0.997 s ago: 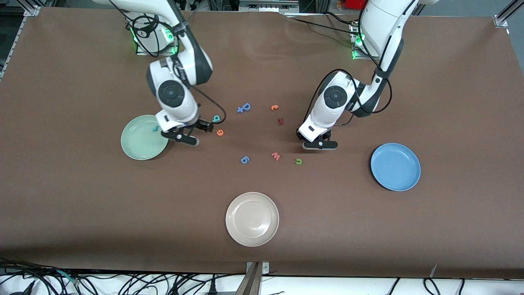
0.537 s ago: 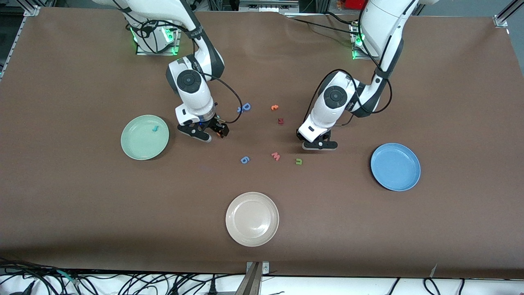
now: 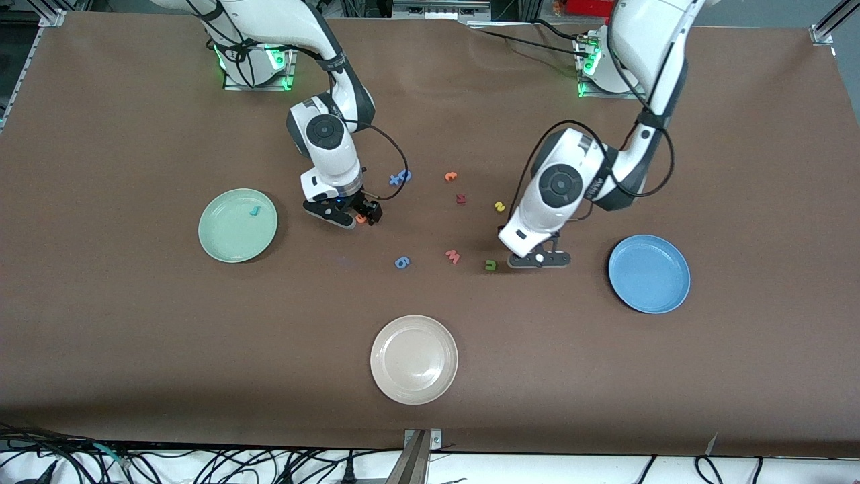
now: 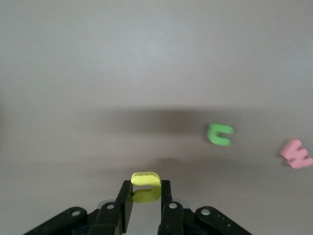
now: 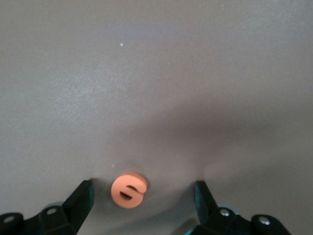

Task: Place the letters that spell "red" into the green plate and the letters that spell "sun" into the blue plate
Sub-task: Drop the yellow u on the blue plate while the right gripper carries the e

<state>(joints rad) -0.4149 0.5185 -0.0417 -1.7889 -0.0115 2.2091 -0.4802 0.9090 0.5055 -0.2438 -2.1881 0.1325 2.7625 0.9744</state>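
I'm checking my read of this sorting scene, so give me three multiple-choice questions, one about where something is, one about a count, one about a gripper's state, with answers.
1. Where is the thin teal "r"?
A. in the green plate
B. in the blue plate
C. in the whitish-beige plate

2. How many plates are on the table?
A. two
B. three
C. four

3. What is the left gripper doing?
A. open over the pink "w"
B. open over the green "n"
C. shut on the yellow "u"

Answers:
1 A, the teal letter lies inside the green rim.
2 B, green, blue and whitish-beige.
3 C, the left wrist view shows the fingers pinching the yellow letter.
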